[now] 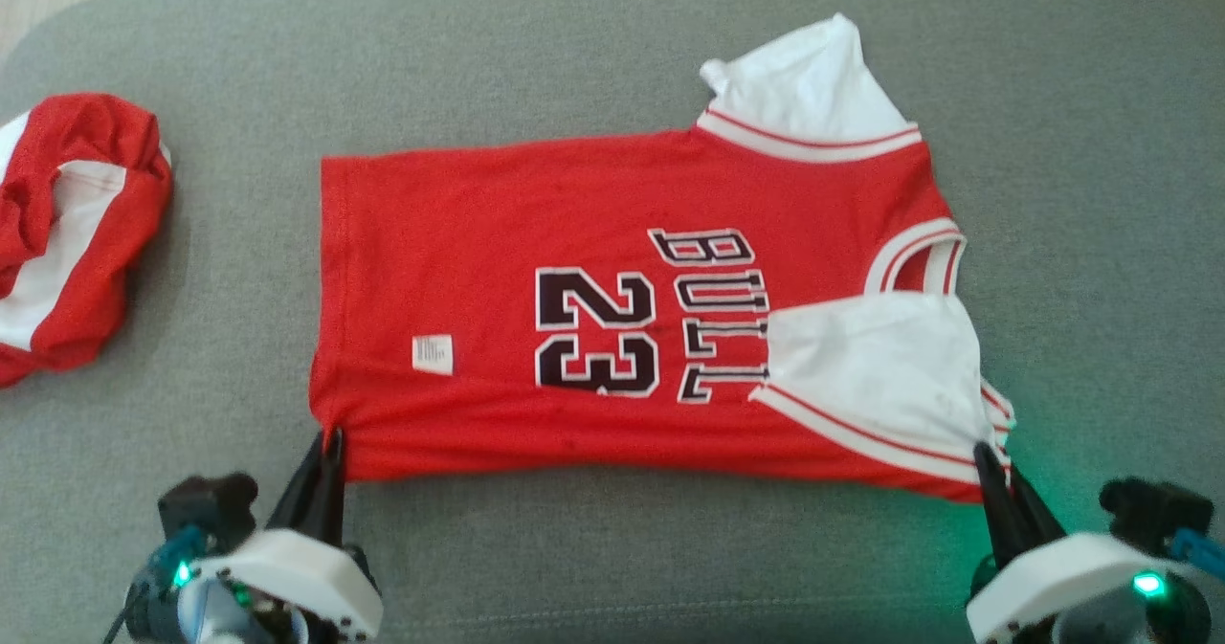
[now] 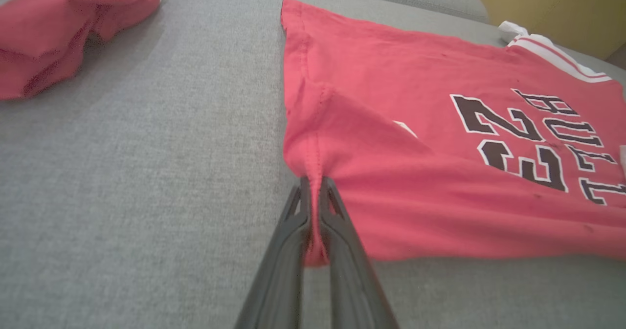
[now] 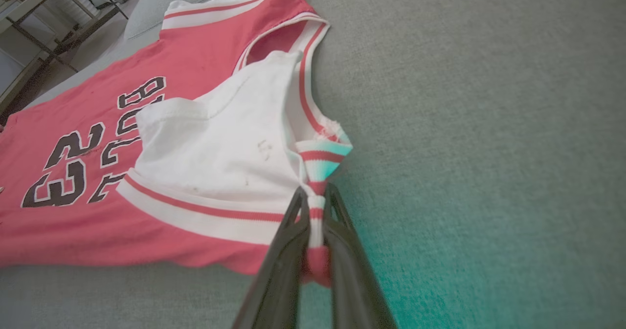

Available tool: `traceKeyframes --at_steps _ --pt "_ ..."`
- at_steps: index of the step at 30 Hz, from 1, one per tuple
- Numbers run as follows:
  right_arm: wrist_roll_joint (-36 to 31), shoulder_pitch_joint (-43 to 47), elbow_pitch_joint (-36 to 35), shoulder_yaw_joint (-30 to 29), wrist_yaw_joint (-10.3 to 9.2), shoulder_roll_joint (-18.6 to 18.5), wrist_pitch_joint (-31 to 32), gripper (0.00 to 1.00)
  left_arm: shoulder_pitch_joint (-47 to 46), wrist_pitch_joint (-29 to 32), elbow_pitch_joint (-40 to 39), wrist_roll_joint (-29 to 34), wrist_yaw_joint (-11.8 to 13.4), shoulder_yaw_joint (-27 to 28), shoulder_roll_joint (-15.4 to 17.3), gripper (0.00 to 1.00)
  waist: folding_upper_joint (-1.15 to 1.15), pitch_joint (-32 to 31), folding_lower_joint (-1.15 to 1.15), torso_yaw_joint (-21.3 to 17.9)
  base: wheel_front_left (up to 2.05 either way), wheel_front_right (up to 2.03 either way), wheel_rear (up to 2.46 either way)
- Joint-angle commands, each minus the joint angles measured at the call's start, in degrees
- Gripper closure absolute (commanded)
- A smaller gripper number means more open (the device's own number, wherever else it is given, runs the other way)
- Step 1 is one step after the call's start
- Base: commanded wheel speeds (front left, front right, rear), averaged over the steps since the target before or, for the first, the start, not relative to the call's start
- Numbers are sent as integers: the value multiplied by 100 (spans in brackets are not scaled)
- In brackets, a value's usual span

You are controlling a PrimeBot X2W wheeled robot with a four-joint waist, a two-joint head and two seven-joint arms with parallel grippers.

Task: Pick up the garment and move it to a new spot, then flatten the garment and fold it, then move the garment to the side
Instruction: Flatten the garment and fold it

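Two pinches hold the work at this moment. My left gripper [image 2: 313,188] has its fingers pressed together on the hem corner of the red shirt [image 1: 574,242], and a small tuck of cloth is bunched between them. My right gripper [image 3: 313,194] is closed the same way on the striped trim at the shoulder end, where the cloth gathers into a narrow strip between the fingers.

Both grips sit along the side of the shirt closest to the near edge of the grey cushion [image 1: 670,558]. I judge that holding one long side by its two ends is meant to let me lift it evenly and carry it over toward the far edge of the cushion, folding the shirt lengthwise, or else pull it taut first.

The shirt lies spread about the middle of the cushion and turned sideways, with its hem toward the cushion's left end and its neck toward the right end. It looks mostly flat. The near white sleeve [image 1: 871,366] is already folded in over the chest and covers part of the lettering. The far white sleeve [image 1: 813,89] sticks out toward the cushion's far edge, so it probably needs tucking in.

No box or basket is here. The cushion is what bears everything: the shirt, and a crumpled red and white bundle [image 1: 77,233] at its left end, well apart from the shirt.
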Motion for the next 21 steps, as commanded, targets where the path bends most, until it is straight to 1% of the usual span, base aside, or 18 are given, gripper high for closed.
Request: traceKeyframes --at_steps 1,5,6,7,8,9,12,17,21 --pt "37 71 -237 60 -5 -41 10 100 -19 38 -222 -63 51 209 129 100 0 -52 0 -30 0 0 0" --pt "51 220 -282 34 -5 -41 50 100 116 188 -316 -74 60 128 127 100 0 -96 0 -42 0 0 0" --pt "68 240 -298 41 -5 -41 45 100 150 234 -324 -87 66 113 123 79 0 -108 0 -48 0 0 0" --pt "66 246 -313 38 -5 -41 22 73 178 301 -318 -109 57 87 117 17 0 -119 0 -52 0 0 0" --pt "36 241 -322 26 -5 -41 3 17 189 324 -326 -142 38 74 105 0 0 -128 0 -57 0 0 0" --pt "12 220 -344 17 -5 -41 -32 0 191 331 -335 -154 36 65 99 0 0 -138 0 -59 0 0 0" --pt "-107 91 -517 26 -5 -41 -226 0 161 197 -386 -105 97 82 95 0 0 -172 0 -78 0 0 0" --pt "-370 -194 -973 60 -5 -41 -583 0 55 -186 -565 85 308 138 66 0 0 -241 0 -80 0 0 0" --pt "-591 -403 -1343 132 -5 -41 -708 0 -96 -339 -748 224 424 92 21 0 0 -286 0 -29 0 0 0"
